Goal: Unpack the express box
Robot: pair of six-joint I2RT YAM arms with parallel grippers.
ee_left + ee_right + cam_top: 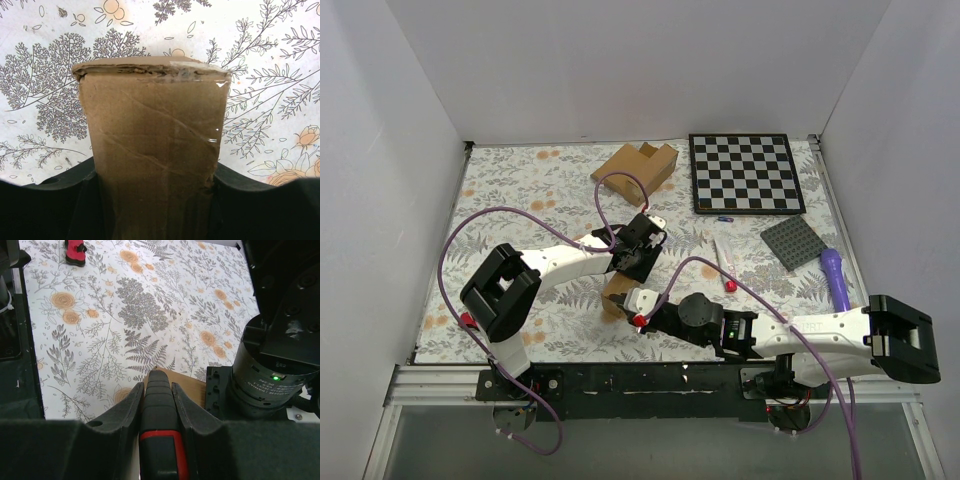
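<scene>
The box (pixel 155 140), well to the near left of the chessboard (pixel 745 172), is clamped by the left gripper (pixel 155 175) to be steadied, while a black-and-red tool (pixel 160 450), probably a cutter, is pinched tight in the right gripper (pixel 156 388) for slitting the tape (pixel 197 71)

Three plain white walls stand around: the back wall (pixel 640 60) is well beyond both grippers, the left wall (pixel 370 200) is on the outer side of the left gripper (pixel 155 200), and the right wall (pixel 910 130) is on the outer side of the right gripper (pixel 157 386). Under and ahead of both lies the tablecloth (pixel 100 335), white with grey ferns and orange flowers. Behind them, at the near edge, a metal rail (pixel 440 385) runs across. The light is even and soft, the shadows are weak
</scene>
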